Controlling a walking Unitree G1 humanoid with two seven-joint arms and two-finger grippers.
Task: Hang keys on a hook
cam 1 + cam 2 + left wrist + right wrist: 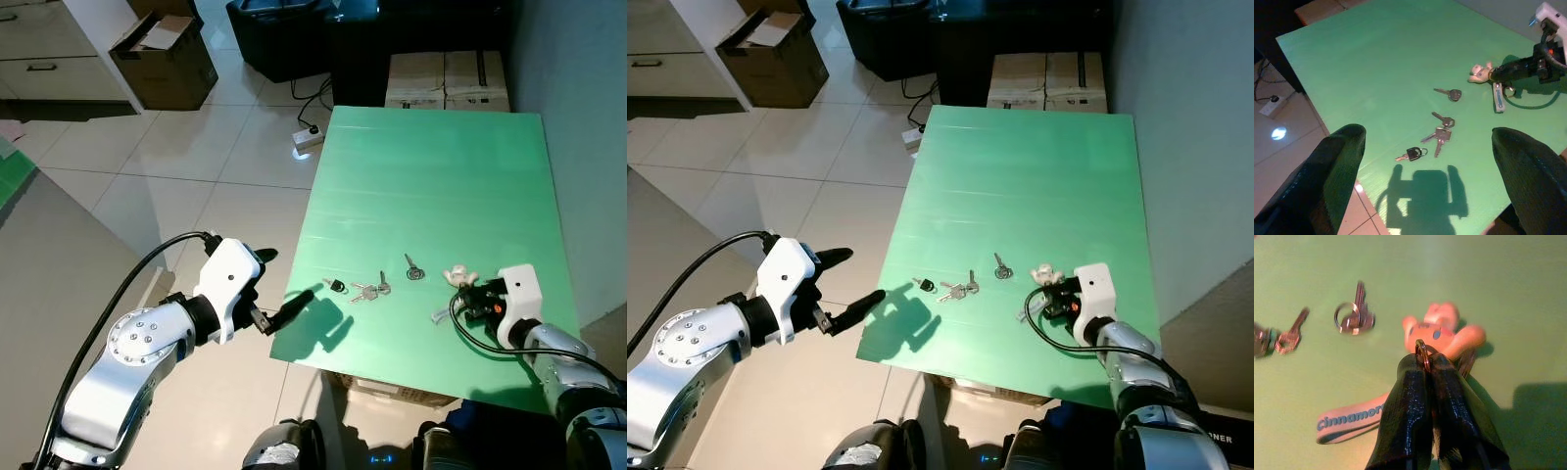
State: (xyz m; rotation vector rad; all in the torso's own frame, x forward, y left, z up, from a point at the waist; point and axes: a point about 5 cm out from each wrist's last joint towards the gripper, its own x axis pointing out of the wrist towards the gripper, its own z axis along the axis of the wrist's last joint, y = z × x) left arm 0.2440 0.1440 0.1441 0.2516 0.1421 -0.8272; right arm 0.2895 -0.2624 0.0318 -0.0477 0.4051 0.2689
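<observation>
On the green table (431,186), seen from the head camera, the right gripper (468,294) lies low near the front edge, pinched on a keychain (458,277) with a pale figure charm, while the left gripper (284,294) hangs spread wide just off the table's left edge, holding nothing. Three loose lots lie in a row: a black-headed key (336,286), a small key bunch (369,290) and a single ringed key (413,268). In the left wrist view the same three lie between its two parted fingers (1334,161). In the right wrist view the fingers are closed together on the key ring (1421,352), a printed strap (1347,423) trailing. No hook is in sight; I judge the lift should be straight and slow, keeping the ring pinched squarely so it cannot slip
</observation>
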